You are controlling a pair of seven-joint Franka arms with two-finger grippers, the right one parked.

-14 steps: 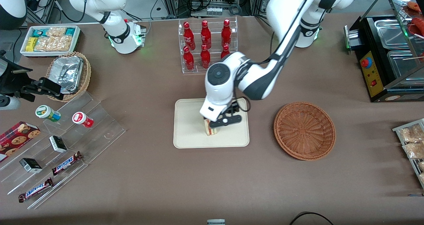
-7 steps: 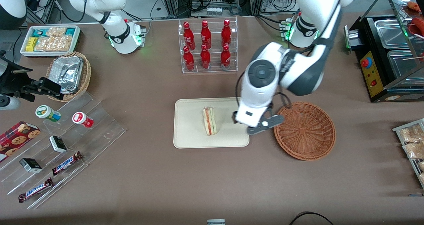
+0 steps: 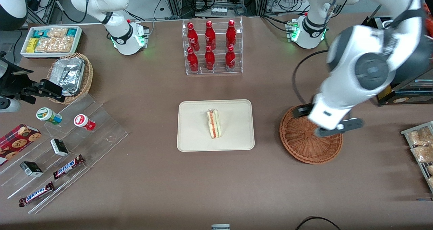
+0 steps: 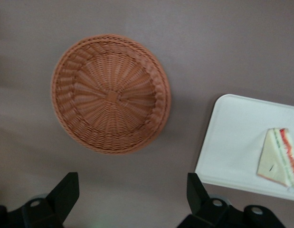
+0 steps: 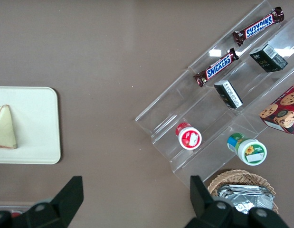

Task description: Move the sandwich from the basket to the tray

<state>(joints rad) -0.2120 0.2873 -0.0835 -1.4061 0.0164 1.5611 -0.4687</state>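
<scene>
Sandwich [image 3: 214,123] lying on the cream tray [image 3: 192,138] at the centre of the front view, cut edge with red and green filling facing up (also seen on the tray [image 4: 232,142] from the left wrist, sandwich [image 4: 279,156] near its edge). Reddish-brown basket [image 3: 304,145] right of centre, holding nothing. Gripper [image 3: 327,121] raised over the basket's upper right rim, jaws spread wide, clasping nothing; fingers [image 4: 66,192] well apart in the wrist view.

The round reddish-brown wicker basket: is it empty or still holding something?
Empty. The round reddish-brown wicker basket shows only bare weave inside; the triangular white-bread sandwich lies on the cream rectangular tray. The open gripper hangs above the basket.
</scene>
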